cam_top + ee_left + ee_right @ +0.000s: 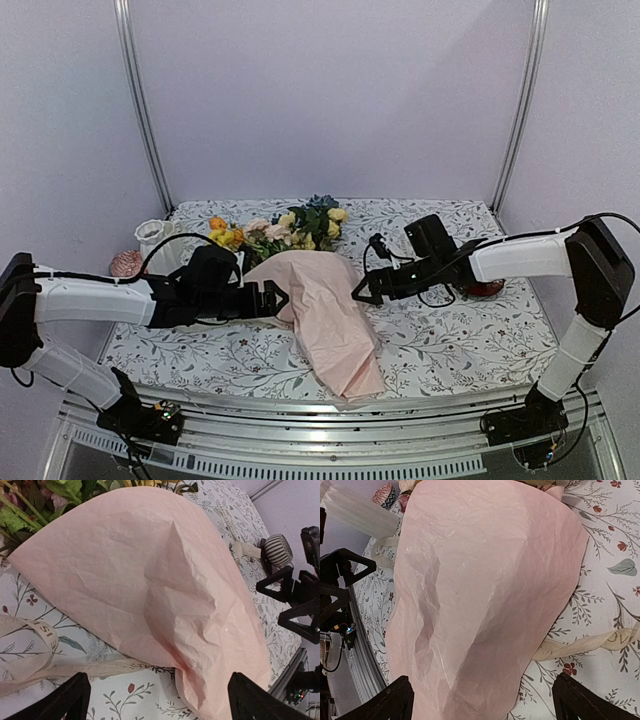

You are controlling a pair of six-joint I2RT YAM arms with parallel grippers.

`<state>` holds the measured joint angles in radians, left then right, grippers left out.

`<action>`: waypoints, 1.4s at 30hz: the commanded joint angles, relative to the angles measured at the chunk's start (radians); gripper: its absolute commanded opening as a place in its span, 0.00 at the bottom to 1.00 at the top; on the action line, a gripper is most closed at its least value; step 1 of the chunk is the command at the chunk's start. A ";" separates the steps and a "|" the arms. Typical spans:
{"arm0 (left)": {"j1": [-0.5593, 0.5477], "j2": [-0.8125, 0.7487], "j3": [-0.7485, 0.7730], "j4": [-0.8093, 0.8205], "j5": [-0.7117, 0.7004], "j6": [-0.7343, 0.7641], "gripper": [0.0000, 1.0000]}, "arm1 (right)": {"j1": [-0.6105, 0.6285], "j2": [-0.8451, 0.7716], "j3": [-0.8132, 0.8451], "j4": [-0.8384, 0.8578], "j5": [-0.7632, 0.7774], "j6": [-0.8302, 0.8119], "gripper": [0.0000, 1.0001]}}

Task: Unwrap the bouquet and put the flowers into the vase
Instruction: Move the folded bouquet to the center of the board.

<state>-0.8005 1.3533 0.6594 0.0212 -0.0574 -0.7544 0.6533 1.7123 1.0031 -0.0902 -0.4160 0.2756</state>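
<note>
Bouquet (300, 265), a bundle in pale pink crinkled wrapping paper (335, 330), lies flat on the floral-print tablecloth (450, 340), dead between the two sets of jaws. Its long-stemmed artificial flowers (285, 232) (blue, cream, yellow, orange heads) stick out the far end, beyond both sets of fingertips. The paper tail runs back toward the near table edge. Flat cream ribbon (45, 635) lies slack on the cloth under the paper, so it looks untied. Paper not yet off.

Left gripper (280, 298): jaws wide apart, empty, paper flank right in front. Right gripper (358, 292): same, facing the opposite flank.

Risks as I see them:
- Stems are hidden inside the paper. A side pinch could catch stems plus paper, and the whole bundle drags instead of unrolling.
- Thin, creased paper. Arms pulling opposite ways would likely tear it.
- Jaws point at each other across the bundle. Close in too far and fingertips meet.
- Tail is near the edge. A pull toward the bases could slide it off.
- Tall white ridged ceramic vase (152, 237) stands behind the left arm, well outside its jaws. A forearm swing could tip it.
- Striped cup (277, 550) sits behind the right jaws. Same hazard.
</note>
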 commanded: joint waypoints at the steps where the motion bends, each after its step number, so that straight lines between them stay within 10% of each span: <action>1: 0.046 0.027 -0.057 0.172 0.057 -0.069 0.98 | -0.003 0.010 -0.042 0.065 -0.074 0.042 0.99; 42: 0.219 0.379 -0.058 0.551 0.192 -0.109 0.97 | 0.079 0.085 -0.159 0.192 -0.143 0.149 0.97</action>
<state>-0.5995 1.6741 0.5392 0.5392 0.1089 -0.8867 0.7235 1.7779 0.8608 0.0723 -0.5415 0.4118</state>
